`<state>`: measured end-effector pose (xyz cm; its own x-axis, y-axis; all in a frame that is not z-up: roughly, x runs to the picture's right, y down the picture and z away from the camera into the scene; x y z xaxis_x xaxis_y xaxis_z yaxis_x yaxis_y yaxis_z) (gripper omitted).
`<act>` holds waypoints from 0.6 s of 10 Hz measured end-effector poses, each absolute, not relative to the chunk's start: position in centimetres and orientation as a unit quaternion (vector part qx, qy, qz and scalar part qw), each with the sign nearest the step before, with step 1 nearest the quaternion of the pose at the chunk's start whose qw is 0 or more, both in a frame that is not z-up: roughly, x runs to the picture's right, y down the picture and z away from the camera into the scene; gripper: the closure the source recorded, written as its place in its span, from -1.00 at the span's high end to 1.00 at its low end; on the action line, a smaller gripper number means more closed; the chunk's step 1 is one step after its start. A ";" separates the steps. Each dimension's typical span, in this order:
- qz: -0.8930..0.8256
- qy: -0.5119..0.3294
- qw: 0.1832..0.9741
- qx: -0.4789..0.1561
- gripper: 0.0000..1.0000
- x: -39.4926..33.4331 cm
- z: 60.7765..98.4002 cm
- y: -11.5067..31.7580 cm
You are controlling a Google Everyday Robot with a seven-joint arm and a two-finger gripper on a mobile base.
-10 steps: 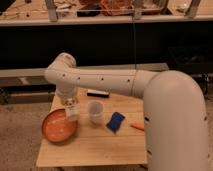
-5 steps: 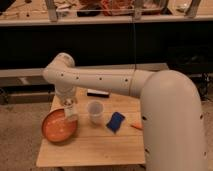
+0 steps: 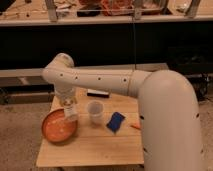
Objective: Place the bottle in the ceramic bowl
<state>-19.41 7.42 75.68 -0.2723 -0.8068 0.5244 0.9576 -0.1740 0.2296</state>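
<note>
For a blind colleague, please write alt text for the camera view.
The gripper meets the top of the bottle over the right rim of the ceramic bowl, on a wooden table with a plastic cup and a blue object.

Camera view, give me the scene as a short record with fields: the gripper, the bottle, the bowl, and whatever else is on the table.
gripper: above the left side of the table, right at the top of the bottle
bottle: upright, over the right inner part of the ceramic bowl; contact with the bowl cannot be told
ceramic bowl: left front of the wooden table
plastic cup: upright, right of the bottle
blue object: lying right of the cup
small orange item: right of the blue object
</note>
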 end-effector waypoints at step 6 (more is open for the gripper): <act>-0.757 -0.271 0.576 -0.146 -1.00 -19.9 76.5 7.9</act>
<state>-19.86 7.90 76.45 -0.2942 -0.7936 0.5326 0.9513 -0.1896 0.2429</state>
